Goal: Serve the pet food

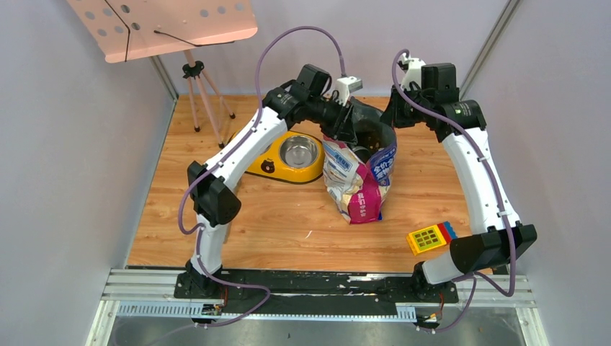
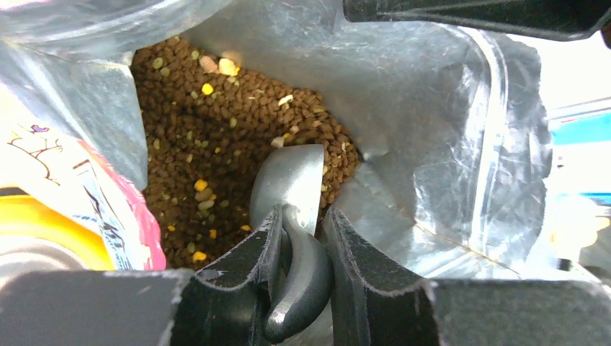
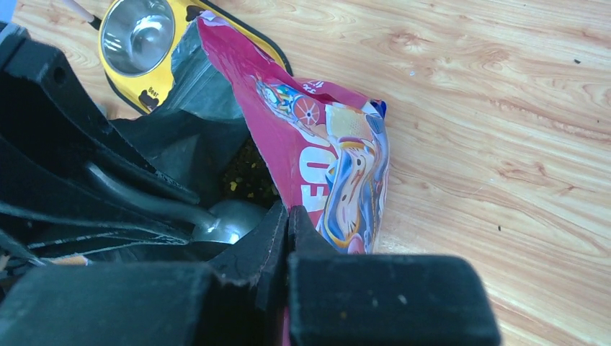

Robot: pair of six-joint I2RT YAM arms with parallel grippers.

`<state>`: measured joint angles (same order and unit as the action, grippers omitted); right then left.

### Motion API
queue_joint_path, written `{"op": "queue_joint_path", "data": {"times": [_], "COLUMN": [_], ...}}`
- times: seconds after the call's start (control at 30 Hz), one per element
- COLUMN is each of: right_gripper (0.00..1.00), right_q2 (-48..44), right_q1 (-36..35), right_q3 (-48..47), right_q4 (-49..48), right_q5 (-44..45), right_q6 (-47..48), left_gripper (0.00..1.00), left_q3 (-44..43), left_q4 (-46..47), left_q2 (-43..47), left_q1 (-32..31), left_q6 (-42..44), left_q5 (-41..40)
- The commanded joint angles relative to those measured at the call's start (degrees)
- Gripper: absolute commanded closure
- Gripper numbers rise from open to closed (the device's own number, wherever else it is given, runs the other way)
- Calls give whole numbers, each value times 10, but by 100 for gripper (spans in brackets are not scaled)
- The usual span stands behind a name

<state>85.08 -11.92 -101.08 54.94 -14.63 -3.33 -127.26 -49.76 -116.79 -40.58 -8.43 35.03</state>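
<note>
From above there are two arms, one bag, one yellow feeder with one steel bowl showing, one small coloured block and one pink stand. The bag stands upright in the middle of the wooden table, just beside the feeder. The left gripper reaches down into the open mouth of the bag. The right gripper is at the rim on the other side. Only a little dark kibble shows in the opening.

In the left wrist view, the left gripper is clenched on the handle of one grey metal scoop. The kibble lies inside the bag, directly ahead of the fingers, as one brown mass with some yellow and pale pieces. The front edge of the scoop touches it. The silver lining of the bag rises to the right.

In the right wrist view, the right gripper is closed tight and pinches the pink rim of the bag. A small patch of kibble is visible just above the fingers, deep in the opening. The scoop is beside them on the left. The feeder lies behind the bag, with one bowl visible.
</note>
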Motion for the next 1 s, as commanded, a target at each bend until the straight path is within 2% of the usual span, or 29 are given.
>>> {"op": "queue_joint_path", "data": {"times": [0.0, 0.1, 0.23, 0.37, 0.47, 0.57, 0.83, 0.97], "right_gripper": [100, 100, 100, 100, 100, 100, 100, 100], "right_q2": [-16, -17, -18, -19, -19, -17, -17, -19], "right_q1": [10, 15, 16, 17, 17, 18, 18, 17], "right_q3": [6, 11, 13, 15, 16, 16, 25, 34], "right_q4": [-10, -8, -3, -2, 0, -1, -9, -13], "right_q5": [-3, 3, 5, 1, 1, 4, 9, 11], "right_q6": [4, 17, 31, 51, 64, 82, 87, 90], "left_gripper": [100, 100, 100, 100, 100, 100, 100, 100], "left_q3": [8, 52, 100, 123, 160, 207, 309, 400], "left_q4": [61, 127, 184, 145, 155, 243, 517, 576], "left_q2": [-10, 4, 33, 75, 119, 144, 176, 225], "left_q1": [24, 48, 79, 97, 121, 139, 154, 200], "left_q6": [-140, -222, -339, -359, -402, -468, -608, -648], "left_q5": [197, 238, 247, 191, 132, 121, 194, 206]}}
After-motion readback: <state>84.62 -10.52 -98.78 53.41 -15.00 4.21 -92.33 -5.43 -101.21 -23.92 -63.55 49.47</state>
